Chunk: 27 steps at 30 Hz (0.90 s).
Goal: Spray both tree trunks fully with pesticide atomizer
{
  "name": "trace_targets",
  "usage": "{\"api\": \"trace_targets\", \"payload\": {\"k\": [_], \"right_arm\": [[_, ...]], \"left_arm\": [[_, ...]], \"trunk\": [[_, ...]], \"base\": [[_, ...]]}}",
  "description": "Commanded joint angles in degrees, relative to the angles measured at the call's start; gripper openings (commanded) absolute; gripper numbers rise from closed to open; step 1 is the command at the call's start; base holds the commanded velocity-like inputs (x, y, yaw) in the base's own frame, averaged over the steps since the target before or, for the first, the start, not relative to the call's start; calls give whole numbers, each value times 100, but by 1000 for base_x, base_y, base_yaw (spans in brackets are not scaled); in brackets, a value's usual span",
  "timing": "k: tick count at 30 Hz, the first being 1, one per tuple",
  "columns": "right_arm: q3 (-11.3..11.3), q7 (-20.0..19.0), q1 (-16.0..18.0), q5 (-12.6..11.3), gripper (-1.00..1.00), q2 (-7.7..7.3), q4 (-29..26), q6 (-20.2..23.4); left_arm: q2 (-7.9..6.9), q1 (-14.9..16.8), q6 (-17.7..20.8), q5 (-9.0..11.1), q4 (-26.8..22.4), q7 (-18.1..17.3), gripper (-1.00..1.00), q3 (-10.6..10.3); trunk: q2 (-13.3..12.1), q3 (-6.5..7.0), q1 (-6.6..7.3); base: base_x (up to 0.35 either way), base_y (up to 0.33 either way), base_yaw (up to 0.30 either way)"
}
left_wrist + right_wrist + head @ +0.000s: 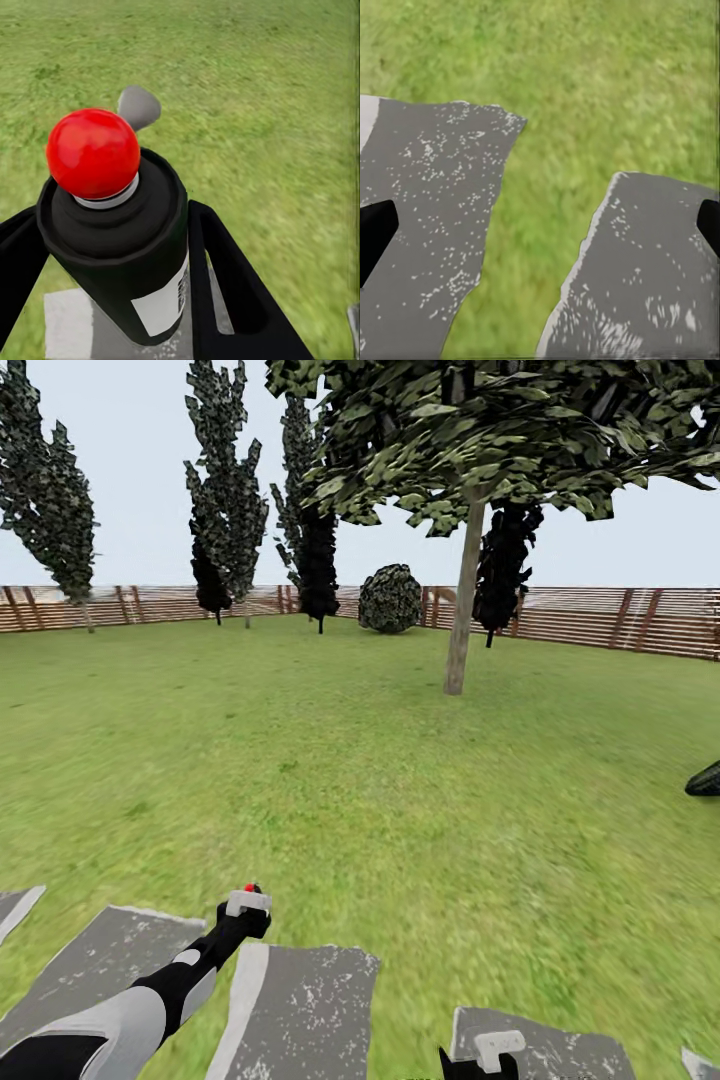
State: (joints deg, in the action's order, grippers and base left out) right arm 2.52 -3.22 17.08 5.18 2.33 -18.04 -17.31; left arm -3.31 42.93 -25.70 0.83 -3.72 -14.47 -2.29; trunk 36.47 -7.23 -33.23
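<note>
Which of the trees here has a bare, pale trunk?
The broad-canopied tree right of centre; the cypresses by the fence are dark and narrow.

Black red-tipped pesticide atomizer [124, 247] clamped upright between fingers [232, 292]; grey-brown tree trunk [464, 600] ahead.

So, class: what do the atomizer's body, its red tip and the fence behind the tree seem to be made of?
Atomizer body: probably matte black plastic, with a soft sheen and a white paper-like label. Red tip: glossy, likely plastic, with bright highlights. Fence: apparently brown wood, horizontal slats on posts.
</note>
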Motion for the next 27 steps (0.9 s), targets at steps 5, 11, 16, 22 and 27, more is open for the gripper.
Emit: {"api": "trace_targets", "payload": {"k": [5,11,16,22,27], "right_arm": [[28,-12,6,54,100,4,51,-18],[29,-12,6,54,100,4,62,-18],[29,-12,6,54,100,4,64,-18],[29,-12,5,54,100,4,64,-18],[29,-12,6,54,100,7,64,-21]], "left_arm": [[-3,4,-22,11,3,-12,-100,-17],[-3,4,-22,6,3,-12,-100,-17],[-3,4,-22,9,3,-12,-100,-17],[-3,4,-23,11,3,-12,-100,-17],[-3,4,-23,6,3,-12,-100,-17]], "trunk": [[9,-10,-2],[9,-10,-2],[9,-10,-2],[9,-10,-2],[9,-10,-2]], "base": [[0,0,-300],[0,0,-300],[0,0,-300],[0,0,-300],[0,0,-252]]}}
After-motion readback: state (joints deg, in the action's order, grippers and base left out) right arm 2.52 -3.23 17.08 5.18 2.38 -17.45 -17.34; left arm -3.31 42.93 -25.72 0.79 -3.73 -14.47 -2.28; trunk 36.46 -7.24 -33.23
